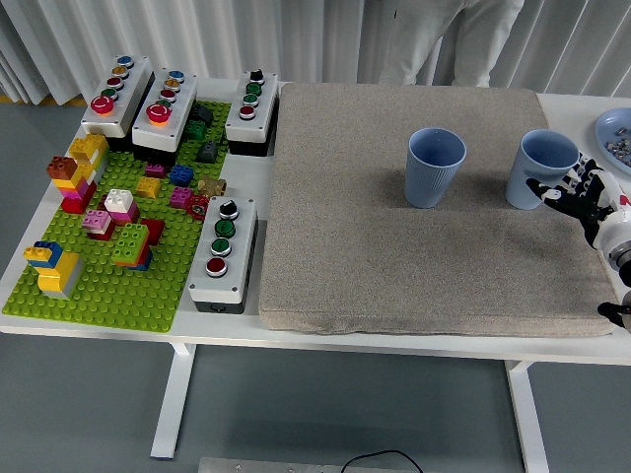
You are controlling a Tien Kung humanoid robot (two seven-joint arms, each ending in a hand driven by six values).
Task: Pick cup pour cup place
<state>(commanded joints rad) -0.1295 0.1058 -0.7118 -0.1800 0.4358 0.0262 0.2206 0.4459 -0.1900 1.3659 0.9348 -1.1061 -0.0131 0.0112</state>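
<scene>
A white surface [246,330] carried a grey mat [424,246], with pale curtains behind and a person's legs [439,39] at the far side. Two blue cups stood upright on the mat — the left cup [435,168] mid-mat, the right cup [541,169] near the mat's right edge; their contents could not be made out. A blue dish [611,133] at the far right held small dark bits. The right hand [587,197] reached in from the right, fingers [548,190] spread and released — just beside the right cup, grasping nothing.
</scene>
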